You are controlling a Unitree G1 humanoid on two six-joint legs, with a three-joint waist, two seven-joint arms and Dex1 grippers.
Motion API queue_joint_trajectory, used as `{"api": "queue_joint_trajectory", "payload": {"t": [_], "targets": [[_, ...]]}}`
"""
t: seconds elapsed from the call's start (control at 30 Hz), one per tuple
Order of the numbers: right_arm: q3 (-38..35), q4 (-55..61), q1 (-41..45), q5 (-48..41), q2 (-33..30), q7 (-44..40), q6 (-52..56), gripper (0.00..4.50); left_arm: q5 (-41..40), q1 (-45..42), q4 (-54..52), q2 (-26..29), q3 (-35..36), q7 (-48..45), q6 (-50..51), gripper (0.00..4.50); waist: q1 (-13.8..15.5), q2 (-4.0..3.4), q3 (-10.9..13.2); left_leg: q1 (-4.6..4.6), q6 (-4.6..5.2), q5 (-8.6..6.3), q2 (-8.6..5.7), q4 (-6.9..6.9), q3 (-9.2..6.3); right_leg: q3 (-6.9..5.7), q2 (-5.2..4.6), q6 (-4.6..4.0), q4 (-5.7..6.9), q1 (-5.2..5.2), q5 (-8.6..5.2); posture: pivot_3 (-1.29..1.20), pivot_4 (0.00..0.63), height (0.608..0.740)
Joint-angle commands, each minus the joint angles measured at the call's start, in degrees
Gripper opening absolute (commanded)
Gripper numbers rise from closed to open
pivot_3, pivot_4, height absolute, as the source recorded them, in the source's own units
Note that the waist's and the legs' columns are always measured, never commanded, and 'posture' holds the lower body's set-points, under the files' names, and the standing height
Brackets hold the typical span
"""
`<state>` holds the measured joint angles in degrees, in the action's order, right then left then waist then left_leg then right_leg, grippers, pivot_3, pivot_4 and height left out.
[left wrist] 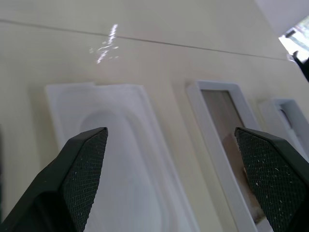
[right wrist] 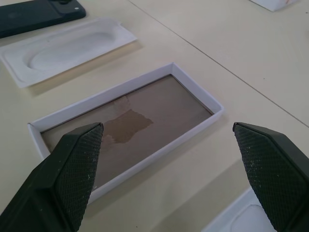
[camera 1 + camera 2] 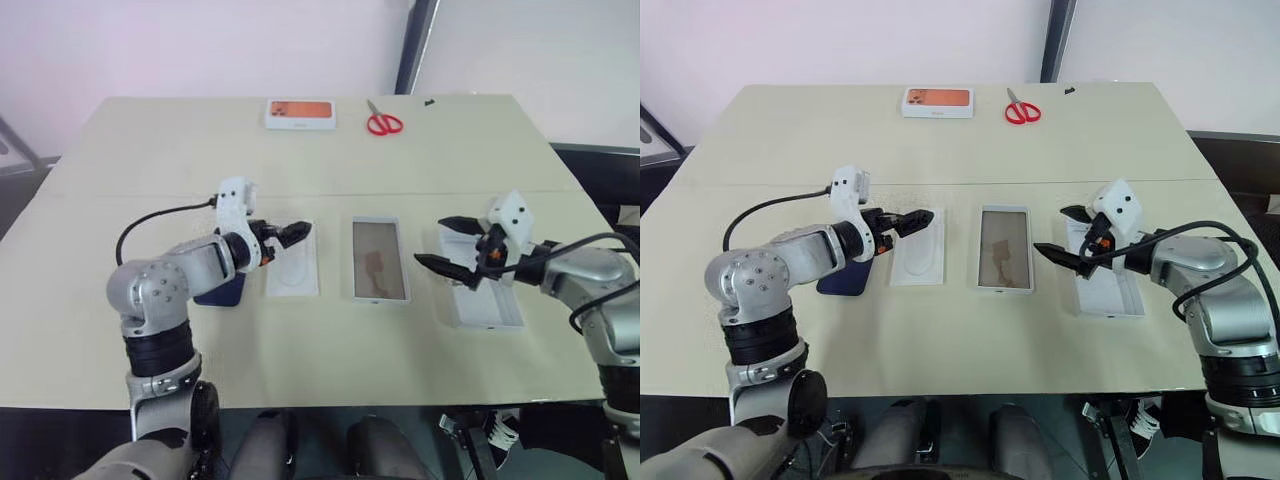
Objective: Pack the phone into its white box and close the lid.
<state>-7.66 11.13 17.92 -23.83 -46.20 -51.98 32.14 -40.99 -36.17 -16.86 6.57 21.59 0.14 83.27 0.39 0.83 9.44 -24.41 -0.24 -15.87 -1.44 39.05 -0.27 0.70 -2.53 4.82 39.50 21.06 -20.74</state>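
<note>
The dark navy phone (image 3: 843,281) lies flat on the table, partly hidden under my left forearm. To its right lies a flat white insert card (image 3: 292,265). The white box (image 3: 380,260) comes after that, open with its tan floor (image 2: 145,111) showing and nothing inside. The lid (image 3: 484,300) rests inside-up on the box's right. My left gripper (image 3: 297,233) hovers open over the card's far end, pointing towards the box. My right gripper (image 3: 432,242) hangs open between the box and the lid, its fingers (image 2: 72,169) empty and aimed at the box.
A white box with an orange top (image 3: 299,113) and red scissors (image 3: 383,122) lie at the table's far edge. A seam (image 3: 400,193) runs across the tabletop beyond the row of things. The table's near edge (image 3: 330,405) is close in front.
</note>
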Motion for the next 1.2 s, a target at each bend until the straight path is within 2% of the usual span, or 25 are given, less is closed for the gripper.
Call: {"api": "queue_joint_trajectory", "payload": {"t": [0.03, 0.23, 0.63, 0.73, 0.83, 0.93, 0.97, 1.1, 1.2], "targets": [[-0.6, 1.1, 0.3, -0.5, -1.0, -1.3, -0.9, 4.50, 1.6, -1.8, -1.9, -1.6, 1.9, 3.2, 3.1, 4.43, 0.2, 0.00, 0.0, 0.00, 0.00, 0.00, 0.00, 0.00, 0.00, 0.00, 0.00, 0.00, -0.01, -0.01, 0.00, 0.00, 0.150, 0.740], [-0.5, 2.9, -1.0, -1.4, -1.6, -3.8, -0.4, 4.50, 4.8, -3.4, -0.6, -4.0, 3.5, 6.9, 9.0, 4.43, 0.4, 0.02, 0.0, 0.00, -0.01, 0.00, -0.01, 0.05, 0.00, -0.01, -0.01, 0.01, -0.04, -0.04, 0.00, 0.00, 0.150, 0.740], [-1.2, 4.2, -2.6, -1.0, -1.4, -3.9, -0.4, 4.50, -3.4, -3.4, 8.6, -3.3, 2.9, 13.9, 9.2, 4.43, 0.3, 0.01, 0.0, 0.02, -0.04, 0.02, -0.01, 0.04, -0.01, 0.00, -0.01, 0.01, -0.03, -0.04, 0.00, 0.00, 0.150, 0.740], [-0.9, 5.1, -3.1, -1.1, -1.1, -3.7, -0.4, 4.50, -6.0, -3.9, 10.0, -3.4, 3.4, 15.7, 9.2, 3.52, 0.4, 0.01, 0.0, 0.03, -0.04, 0.02, -0.01, 0.04, -0.01, 0.00, -0.01, 0.01, -0.03, -0.06, 0.00, 0.00, 0.150, 0.740], [-0.5, 6.2, -3.5, -1.7, -1.1, -4.1, -0.1, 4.50, -8.1, -4.1, 10.7, -3.1, 3.3, 17.2, 9.2, 2.09, 0.4, 0.02, 0.0, 0.02, -0.04, 0.02, -0.01, 0.05, -0.01, 0.00, -0.01, 0.01, -0.03, -0.05, 0.00, 0.00, 0.150, 0.740], [-0.4, 6.6, -3.7, -1.8, -1.1, -4.4, 0.0, 4.50, -9.9, -4.4, 11.3, -2.7, 3.7, 18.4, 9.2, 0.47, 0.3, 0.02, 0.0, 0.02, -0.05, 0.02, -0.01, 0.04, -0.01, 0.00, -0.01, 0.01, -0.02, -0.03, 0.00, 0.00, 0.150, 0.740], [-0.4, 6.6, -3.8, -1.8, -1.1, -4.4, 0.0, 4.50, -10.5, -4.5, 11.5, -2.5, 3.9, 18.6, 9.2, 0.07, 0.3, 0.02, 0.0, 0.02, -0.05, 0.03, -0.01, 0.04, -0.01, 0.00, -0.01, 0.01, -0.02, -0.03, 0.00, 0.00, 0.150, 0.740], [-0.1, 6.2, -3.8, -1.7, -1.2, -4.5, -0.4, 4.50, -12.2, -5.3, 11.0, -2.0, 5.0, 18.3, 9.2, 0.03, 0.3, 0.02, 0.0, 0.02, -0.06, 0.03, -0.01, 0.05, 0.00, 0.00, -0.01, 0.01, -0.02, -0.04, 0.00, 0.00, 0.150, 0.740], [0.1, 5.8, -3.8, -1.5, -1.1, -4.6, -0.7, 4.50, -14.7, -8.0, 10.6, -2.5, 8.9, 16.3, 9.2, 0.03, 0.3, 0.03, 0.0, 0.01, -0.06, 0.03, -0.01, 0.04, -0.01, 0.00, -0.01, 0.01, -0.02, -0.03, 0.00, 0.00, 0.150, 0.740]]}}
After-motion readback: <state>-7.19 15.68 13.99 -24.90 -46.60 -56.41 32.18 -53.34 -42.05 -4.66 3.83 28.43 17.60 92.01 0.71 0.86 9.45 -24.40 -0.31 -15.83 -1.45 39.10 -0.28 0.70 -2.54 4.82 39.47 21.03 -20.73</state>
